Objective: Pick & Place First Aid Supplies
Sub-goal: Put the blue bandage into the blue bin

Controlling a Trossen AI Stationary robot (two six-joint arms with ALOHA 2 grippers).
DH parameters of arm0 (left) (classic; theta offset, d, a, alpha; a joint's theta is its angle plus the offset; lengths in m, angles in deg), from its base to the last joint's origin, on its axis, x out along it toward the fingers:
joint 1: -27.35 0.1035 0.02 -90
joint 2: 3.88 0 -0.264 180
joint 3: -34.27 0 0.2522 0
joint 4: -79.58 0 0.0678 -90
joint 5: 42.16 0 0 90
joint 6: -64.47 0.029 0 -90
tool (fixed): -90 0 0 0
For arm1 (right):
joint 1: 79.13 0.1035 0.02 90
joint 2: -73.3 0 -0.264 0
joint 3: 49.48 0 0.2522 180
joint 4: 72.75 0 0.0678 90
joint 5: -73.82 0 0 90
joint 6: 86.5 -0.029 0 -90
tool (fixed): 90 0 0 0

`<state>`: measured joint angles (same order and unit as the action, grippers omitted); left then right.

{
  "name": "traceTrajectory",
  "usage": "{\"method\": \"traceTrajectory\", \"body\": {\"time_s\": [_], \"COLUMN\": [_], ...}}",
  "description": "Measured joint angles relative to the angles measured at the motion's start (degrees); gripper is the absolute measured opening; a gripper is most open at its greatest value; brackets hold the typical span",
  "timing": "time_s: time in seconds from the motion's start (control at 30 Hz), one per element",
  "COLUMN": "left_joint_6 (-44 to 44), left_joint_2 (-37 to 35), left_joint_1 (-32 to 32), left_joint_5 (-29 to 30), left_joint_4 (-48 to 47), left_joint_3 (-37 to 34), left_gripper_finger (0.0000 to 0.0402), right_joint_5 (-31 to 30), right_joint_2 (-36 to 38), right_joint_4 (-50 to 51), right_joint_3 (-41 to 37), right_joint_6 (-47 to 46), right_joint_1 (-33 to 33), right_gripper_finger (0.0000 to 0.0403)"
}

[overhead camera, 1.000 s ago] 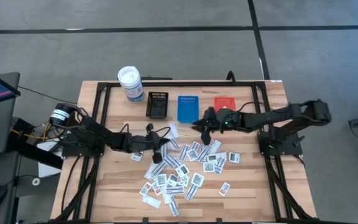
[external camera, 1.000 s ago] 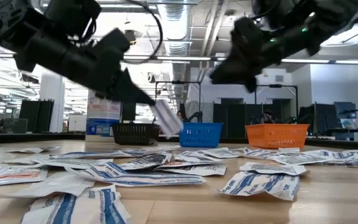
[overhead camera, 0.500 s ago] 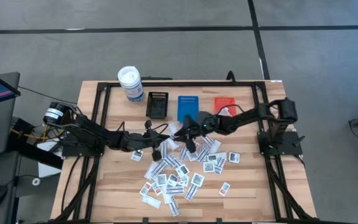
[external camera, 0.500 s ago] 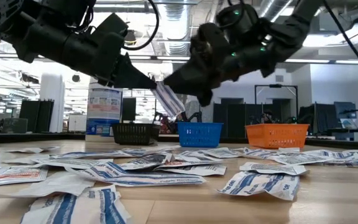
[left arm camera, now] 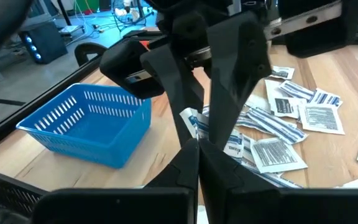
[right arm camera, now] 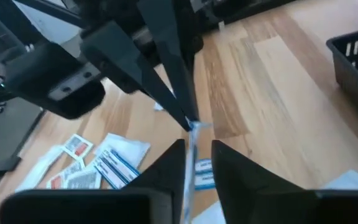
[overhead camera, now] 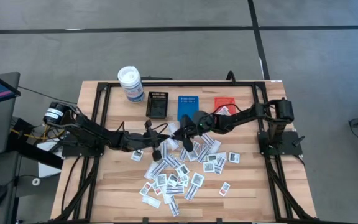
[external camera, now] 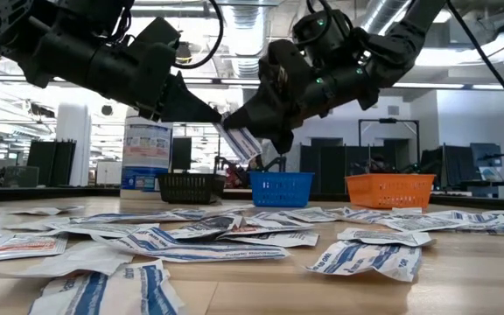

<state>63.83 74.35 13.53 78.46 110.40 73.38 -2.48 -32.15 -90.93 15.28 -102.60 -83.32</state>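
Observation:
My left gripper (left arm camera: 197, 152) is shut on one small white packet (left arm camera: 193, 120) with blue print and holds it in the air over the middle of the table (overhead camera: 92, 186). In the low view the packet (external camera: 239, 140) sticks out past the left fingertips, above the blue tray (external camera: 283, 188). My right gripper (right arm camera: 194, 158) has come in from the right. Its fingers stand open on either side of the packet's free end, seen edge-on (right arm camera: 189, 146). Whether they touch it I cannot tell. Many more packets (overhead camera: 179, 171) lie flat on the table. My left gripper pinches one end of the packet (left arm camera: 195, 132) between its two fingertips. The fingers lie about level and point toward the table's right. The packet is lifted clear of the table and juts out tilted beyond the fingertips, toward my right gripper.
A black tray (overhead camera: 157, 104), a blue tray (overhead camera: 187, 106) and an orange tray (overhead camera: 224, 102) stand in a row at the back. A white canister (overhead camera: 130, 84) stands at the back left. A black frame (overhead camera: 101, 112) borders the table.
My right gripper has swung from in front of the gap between the blue and orange trays toward the table's left and down, tipping forward, until its fingers stand around the packet that my left gripper holds up. The left gripper keeps the packet in the air.

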Motion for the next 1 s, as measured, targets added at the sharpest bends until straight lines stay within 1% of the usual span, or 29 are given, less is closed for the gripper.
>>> {"method": "traceTrajectory", "body": {"time_s": [0.13,0.2,0.3,0.43,0.53,0.93,1.0], "left_joint_6": [0.0,0.0,0.0,0.0,0.0,0.0,0.0], "left_joint_2": [0.0,0.0,0.0,0.0,0.0,0.0,0.0], "left_joint_1": [0.0,0.0,0.0,0.0,0.0,0.0,0.0], "left_joint_5": [0.0,0.0,0.1,2.5,2.3,2.2,3.0], "left_joint_4": [0.1,0.0,0.0,0.1,0.1,0.3,0.6], "left_joint_3": [0.0,0.0,0.0,0.0,0.0,0.0,0.0], "left_gripper_finger": [0.0005,0.0005,0.0004,0.0004,0.0004,0.0003,0.0003], "right_joint_5": [0.0,0.0,0.0,0.0,0.0,-0.1,0.0], "right_joint_2": [0.0,0.0,0.1,0.1,0.1,0.2,0.2], "right_joint_4": [0.2,0.7,2.5,5.7,6.6,8.0,9.1], "right_joint_3": [0.0,0.0,0.0,0.0,0.1,0.2,0.0], "right_joint_6": [0.0,0.1,0.1,0.1,0.2,0.0,0.0], "right_joint_1": [0.0,0.0,0.0,0.1,0.3,0.9,1.2], "right_gripper_finger": [0.0015,0.0005,0.0011,0.0007,0.0002,0.0005,0.0006]}}
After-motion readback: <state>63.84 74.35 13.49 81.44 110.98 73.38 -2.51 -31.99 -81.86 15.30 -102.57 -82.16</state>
